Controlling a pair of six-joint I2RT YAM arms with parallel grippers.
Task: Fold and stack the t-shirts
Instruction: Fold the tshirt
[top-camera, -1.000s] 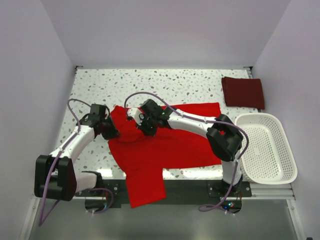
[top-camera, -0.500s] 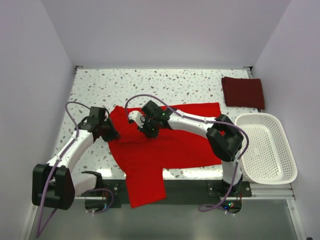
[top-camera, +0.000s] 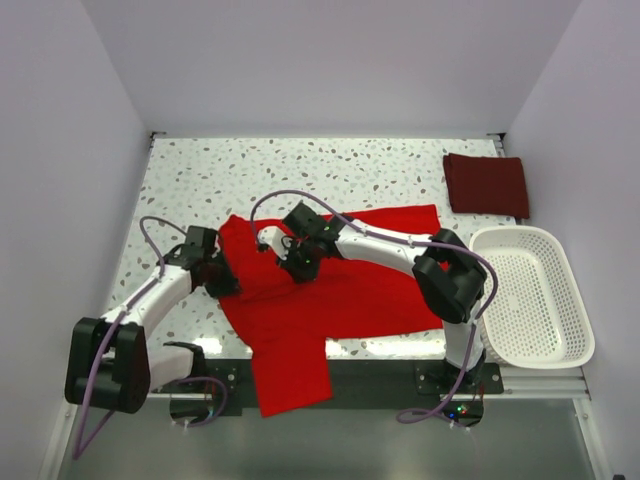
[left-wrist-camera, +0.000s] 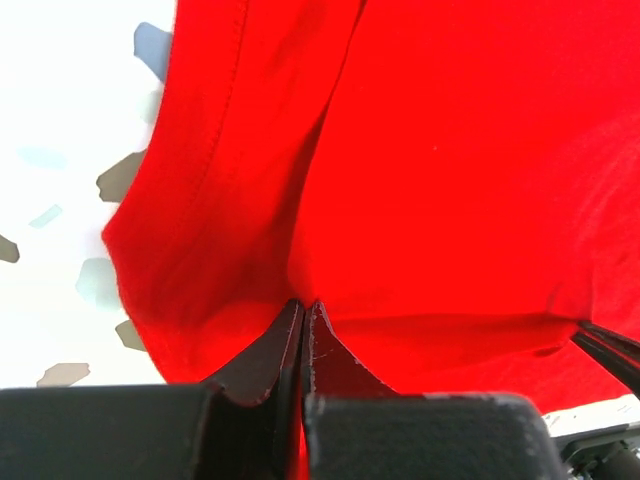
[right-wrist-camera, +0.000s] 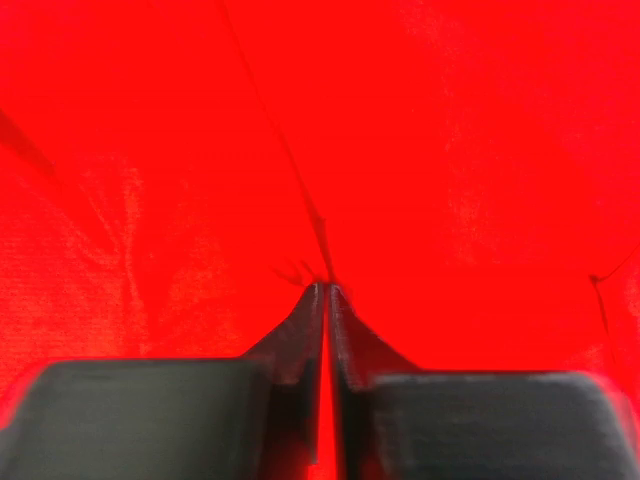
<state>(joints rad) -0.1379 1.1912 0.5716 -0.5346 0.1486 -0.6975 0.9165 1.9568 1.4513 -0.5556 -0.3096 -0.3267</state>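
Observation:
The bright red t-shirt (top-camera: 350, 290) lies spread over the middle of the table, with one part hanging over the near edge. My left gripper (top-camera: 222, 283) is shut on its left edge; in the left wrist view the jaws (left-wrist-camera: 303, 303) pinch a fold of red t-shirt (left-wrist-camera: 450, 180). My right gripper (top-camera: 296, 266) is shut on the cloth near the shirt's upper left; the right wrist view shows the tips (right-wrist-camera: 326, 288) closed on a puckered crease of the red t-shirt (right-wrist-camera: 450, 150). The dark maroon t-shirt (top-camera: 485, 185) lies folded at the back right.
A white slatted basket (top-camera: 535, 300) stands at the right edge of the speckled table (top-camera: 200, 170). White walls close in the left, back and right sides. The arm bases sit on the dark rail at the near edge.
Both grippers have moved a little toward the near edge with the red cloth in them. The raised fold at the shirt's left side has come down flatter.

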